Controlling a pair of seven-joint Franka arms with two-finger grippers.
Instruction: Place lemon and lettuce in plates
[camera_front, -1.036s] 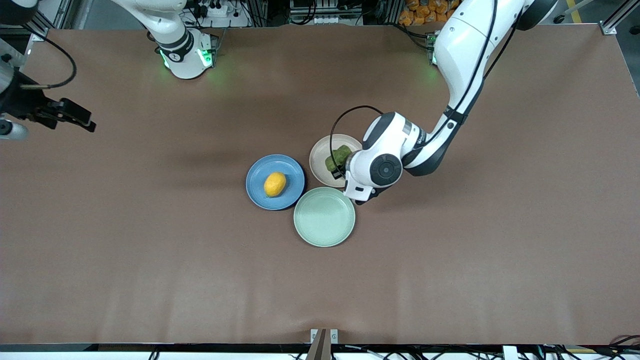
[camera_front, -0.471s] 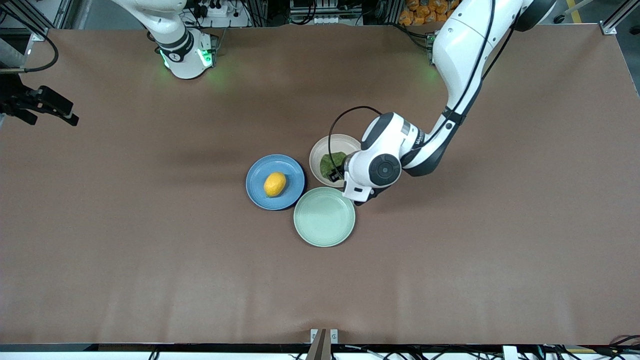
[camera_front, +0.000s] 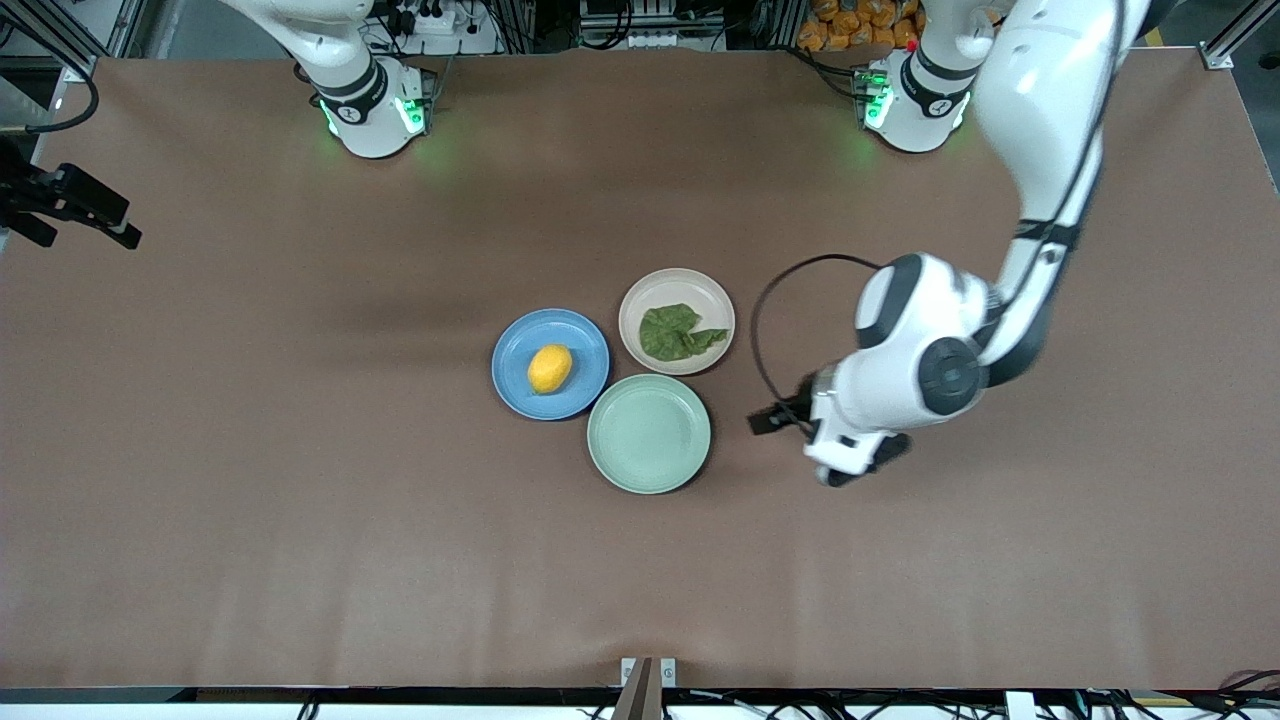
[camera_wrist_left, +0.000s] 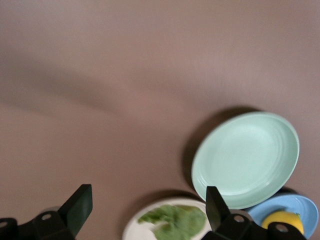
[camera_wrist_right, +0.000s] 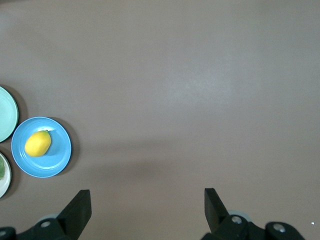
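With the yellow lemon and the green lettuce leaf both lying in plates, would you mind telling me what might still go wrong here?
Little looks risky. The dark green wrinkly lettuce leaf lies toward one rim of the pale beige-pink plate, so a nudge might push it over. The open left gripper hangs over bare table beside the mint-green plate and could clip it if it swings low. The open right gripper waits.

White arms (camera_front: 1040, 120), black joints and cables, green-lit bases (camera_front: 375, 110).

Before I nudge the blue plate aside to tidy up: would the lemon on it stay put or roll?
It would probably roll. The lemon is a smooth oval lying loose on the blue plate, with nothing holding it. The plate's raised rim would likely catch it on a gentle push, though a quick shove might tip it over. Neither gripper is near enough to steady it.
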